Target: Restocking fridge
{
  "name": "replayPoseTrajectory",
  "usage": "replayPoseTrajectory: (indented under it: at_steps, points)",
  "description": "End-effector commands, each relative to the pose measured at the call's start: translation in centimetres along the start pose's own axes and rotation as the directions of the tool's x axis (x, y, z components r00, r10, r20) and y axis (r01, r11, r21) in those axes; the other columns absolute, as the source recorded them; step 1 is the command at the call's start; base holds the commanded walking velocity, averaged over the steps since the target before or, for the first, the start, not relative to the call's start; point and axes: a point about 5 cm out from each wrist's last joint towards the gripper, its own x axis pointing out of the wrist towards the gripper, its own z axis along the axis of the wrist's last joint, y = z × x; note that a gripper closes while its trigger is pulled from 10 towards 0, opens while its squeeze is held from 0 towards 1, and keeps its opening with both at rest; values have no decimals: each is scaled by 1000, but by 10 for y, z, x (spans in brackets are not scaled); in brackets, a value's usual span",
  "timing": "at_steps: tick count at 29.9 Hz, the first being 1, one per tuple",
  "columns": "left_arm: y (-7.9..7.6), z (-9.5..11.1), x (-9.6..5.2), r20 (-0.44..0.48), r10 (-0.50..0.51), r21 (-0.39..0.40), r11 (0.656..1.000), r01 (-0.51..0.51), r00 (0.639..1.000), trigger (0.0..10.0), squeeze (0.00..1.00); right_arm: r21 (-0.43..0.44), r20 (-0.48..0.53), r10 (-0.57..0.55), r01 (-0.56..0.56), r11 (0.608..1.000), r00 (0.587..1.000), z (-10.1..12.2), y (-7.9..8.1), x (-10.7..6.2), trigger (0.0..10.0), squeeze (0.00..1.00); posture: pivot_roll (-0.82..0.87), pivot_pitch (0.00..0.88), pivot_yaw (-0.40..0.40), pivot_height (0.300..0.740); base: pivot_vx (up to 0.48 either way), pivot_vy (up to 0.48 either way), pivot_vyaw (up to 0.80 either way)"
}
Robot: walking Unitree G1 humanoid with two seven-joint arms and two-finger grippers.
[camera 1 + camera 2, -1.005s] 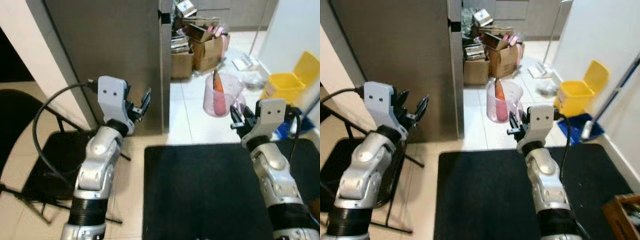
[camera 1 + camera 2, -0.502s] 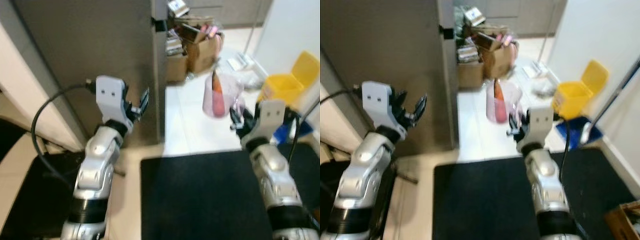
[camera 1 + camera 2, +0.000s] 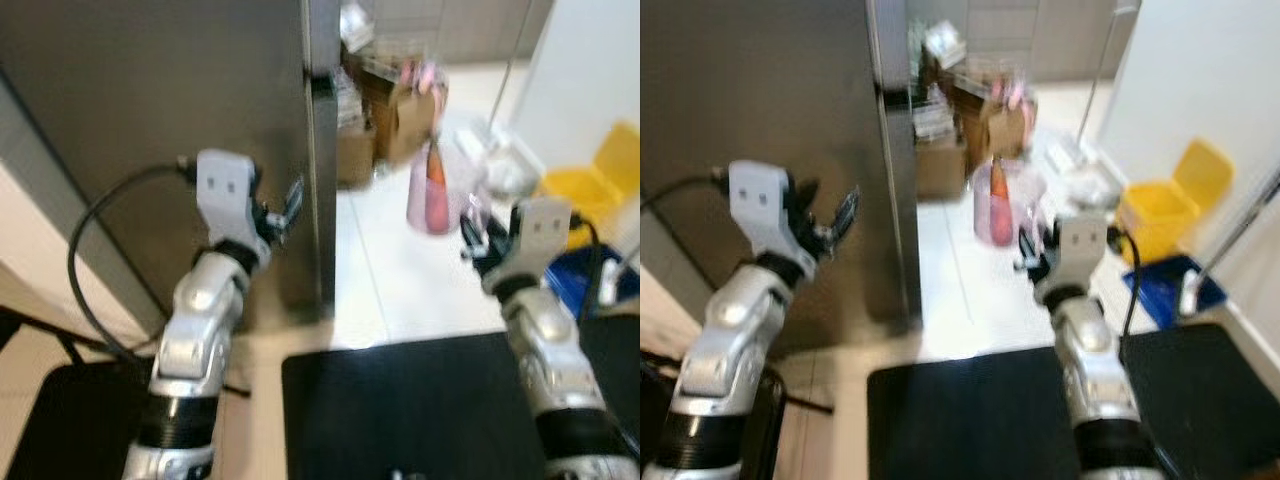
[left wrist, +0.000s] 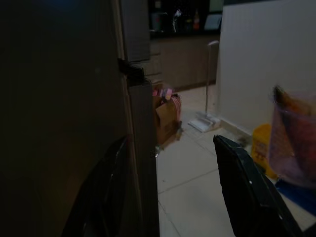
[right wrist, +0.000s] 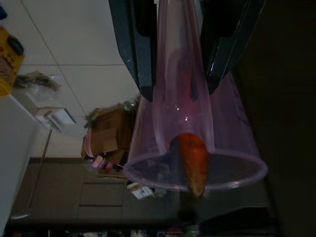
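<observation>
Grey steel fridge shut, door edge just ahead of my left gripper, fingers apart, empty. Right gripper clamped on pink cup, carrot inside. Keep cup upright; hook left fingers behind door edge, pull slowly.

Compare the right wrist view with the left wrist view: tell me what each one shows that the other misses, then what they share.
Right wrist view alone: the right gripper with its jaws shut on the handle of the clear pink cup, seen up close, with the carrot's tip poking past the rim.

Left wrist view alone: the left gripper with jaws open and nothing between them, right at the edge of the dark fridge door.

Both: the tiled floor, the cardboard boxes and the pink cup with its carrot.
</observation>
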Motion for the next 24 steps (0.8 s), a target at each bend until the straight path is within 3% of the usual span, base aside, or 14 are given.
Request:
replayPoseTrajectory:
  at_steps: [1,24]
  points:
    - [2,-4,-3,-12,10,-5,1000,-10,1000,10000,0,-2,26,6,-6,1000,1000,5,2,1,10000,0,-29,131,-2,740,424,0,0]
    - [0,-5,-8,-14,-3,-13,1000,3,1000,10000,0,-6,10,16,-16,1000,1000,1,4,0,10000,0,-30,129,-3,740,25,0,0]
